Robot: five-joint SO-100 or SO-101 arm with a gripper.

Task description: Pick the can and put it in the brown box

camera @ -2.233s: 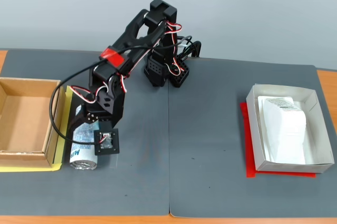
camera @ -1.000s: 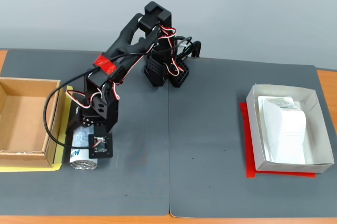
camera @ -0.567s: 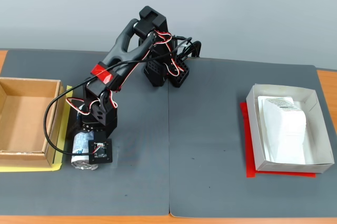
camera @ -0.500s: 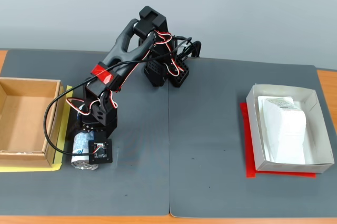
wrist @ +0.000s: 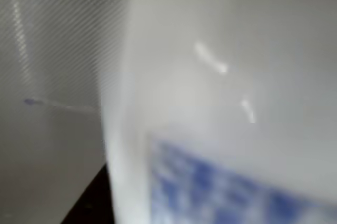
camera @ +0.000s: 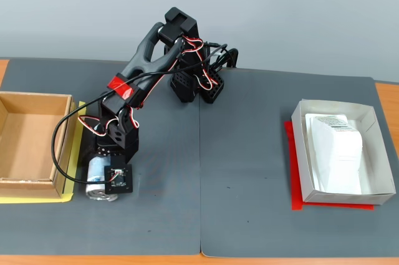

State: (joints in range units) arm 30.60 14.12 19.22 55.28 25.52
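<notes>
The can (camera: pixel 95 176) is white with a silver end and lies on the dark mat just right of the brown box (camera: pixel 25 181). My gripper (camera: pixel 106 174) is down over the can, and the wrist camera block hides the fingers in the fixed view. In the wrist view the can (wrist: pixel 221 103) fills most of the picture, blurred, white with blue print at the bottom, so it sits between the jaws. The gripper appears shut on the can. The brown box is an open, empty cardboard tray at the left edge on yellow tape.
A white-grey paper tray (camera: pixel 378 153) holding a white packet (camera: pixel 340 153) stands on red tape at the right. The arm's base (camera: pixel 193 87) is at the back centre. A black cable (camera: pixel 61 146) loops from the arm over the box's right wall.
</notes>
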